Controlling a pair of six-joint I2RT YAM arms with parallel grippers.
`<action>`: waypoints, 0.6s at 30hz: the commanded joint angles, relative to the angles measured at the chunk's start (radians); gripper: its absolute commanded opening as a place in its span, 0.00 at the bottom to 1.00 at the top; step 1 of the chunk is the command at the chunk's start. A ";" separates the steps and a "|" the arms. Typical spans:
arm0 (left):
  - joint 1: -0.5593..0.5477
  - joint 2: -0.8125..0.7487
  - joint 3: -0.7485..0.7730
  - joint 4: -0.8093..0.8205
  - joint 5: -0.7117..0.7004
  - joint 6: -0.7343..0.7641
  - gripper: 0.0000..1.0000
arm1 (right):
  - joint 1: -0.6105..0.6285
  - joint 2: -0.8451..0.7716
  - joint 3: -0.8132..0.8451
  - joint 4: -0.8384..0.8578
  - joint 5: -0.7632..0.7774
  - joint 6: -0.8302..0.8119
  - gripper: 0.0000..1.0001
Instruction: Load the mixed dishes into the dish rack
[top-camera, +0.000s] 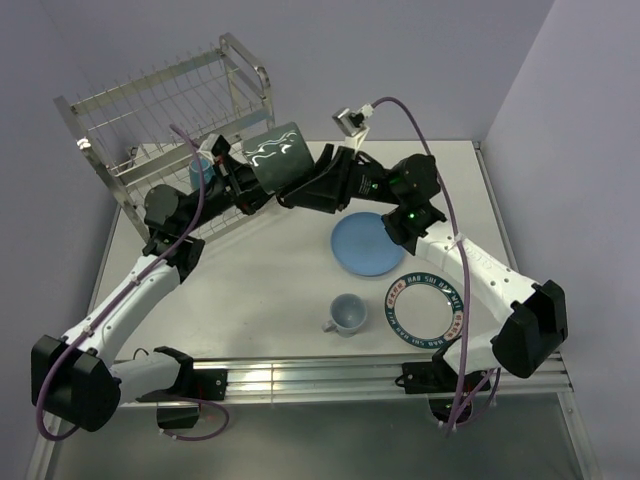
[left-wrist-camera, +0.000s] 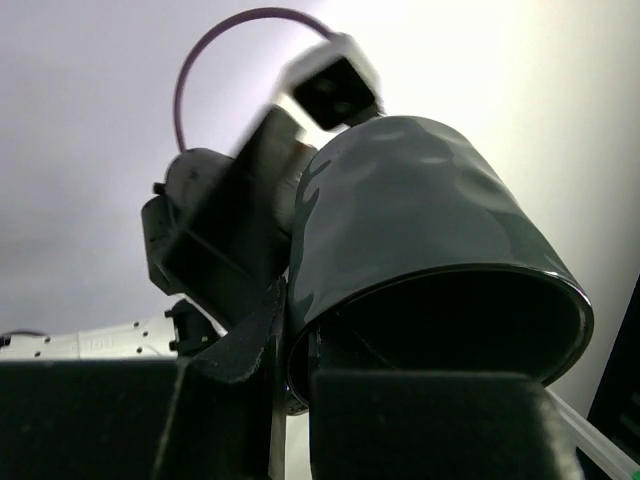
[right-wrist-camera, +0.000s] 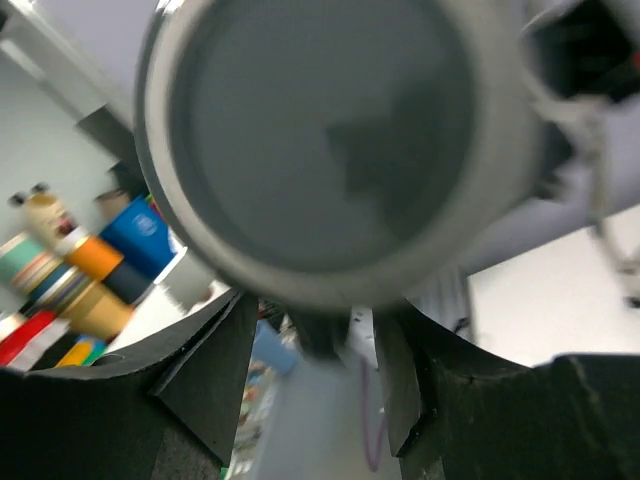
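A dark mug (top-camera: 276, 155) (left-wrist-camera: 420, 230) with a white squiggle hangs in the air in front of the dish rack (top-camera: 165, 105), lying on its side. My left gripper (top-camera: 243, 180) (left-wrist-camera: 295, 340) is shut on its rim, one finger inside and one outside. From the other side, my right gripper (top-camera: 308, 186) (right-wrist-camera: 320, 340) stands at the mug's grey base (right-wrist-camera: 330, 140), fingers apart around a dark blurred part below it. A blue mug (top-camera: 202, 170) sits in the rack's lower tier. On the table lie a light-blue plate (top-camera: 365, 243), a white plate with a lettered rim (top-camera: 425, 305) and a pale cup (top-camera: 347, 313).
The rack stands at the table's far left corner, close behind the left arm. Both arms cross the middle of the table (top-camera: 260, 290). Walls close in on the left and right. A metal rail (top-camera: 330, 375) runs along the near edge.
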 joint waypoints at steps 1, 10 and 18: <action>-0.027 0.024 0.036 0.039 0.001 0.028 0.00 | 0.058 -0.002 0.048 0.108 -0.006 0.040 0.57; -0.038 0.040 0.039 0.055 0.000 0.029 0.00 | 0.082 0.015 0.075 0.076 0.008 0.032 0.39; -0.041 0.011 0.053 -0.017 0.024 0.080 0.07 | 0.110 -0.009 0.104 -0.143 0.090 -0.150 0.00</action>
